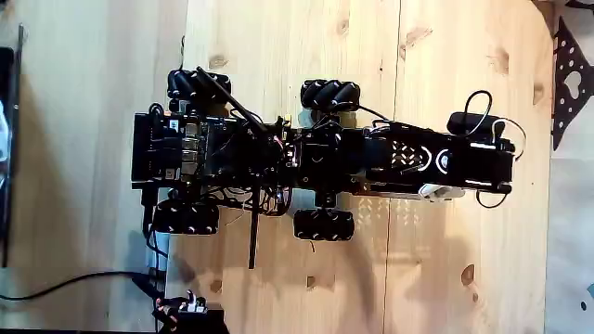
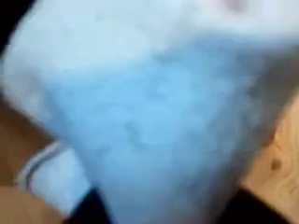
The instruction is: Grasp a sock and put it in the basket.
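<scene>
No brand, label or writing can be read in either view.

In the fixed view, which looks down from above, a black wheeled robot lies across a pale wooden tabletop, its long axis running left to right. Four rollered wheels sit at its sides, two toward the top of the view and two toward the bottom. The arm stretches out to the right along that same line. At the arm's right end, a small whitish piece shows under its lower edge: the sock, close against the arm. Too little of it shows to tell which way it points.

In the wrist view, the sock is a blurred, pale bluish-white mass pressed close to the lens, with bare wood at the lower right and left edges. Its long axis cannot be made out.

The claw is clenched on the sock.

A black cable trails across the lower left of the tabletop.
</scene>
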Controlling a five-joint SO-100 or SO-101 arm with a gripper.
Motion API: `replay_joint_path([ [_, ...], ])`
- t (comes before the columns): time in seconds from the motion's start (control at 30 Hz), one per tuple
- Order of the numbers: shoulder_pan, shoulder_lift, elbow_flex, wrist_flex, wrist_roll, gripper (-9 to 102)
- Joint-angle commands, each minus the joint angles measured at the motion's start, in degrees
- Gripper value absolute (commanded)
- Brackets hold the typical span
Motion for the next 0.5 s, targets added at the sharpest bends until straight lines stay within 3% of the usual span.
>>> replay_joint_path([
  [0.0, 1.1, 2.5, 1.1, -0.2, -1.6, -1],
  [0.47, 6.4, 6.2, 12.7, -5.3, -13.4, -1],
])
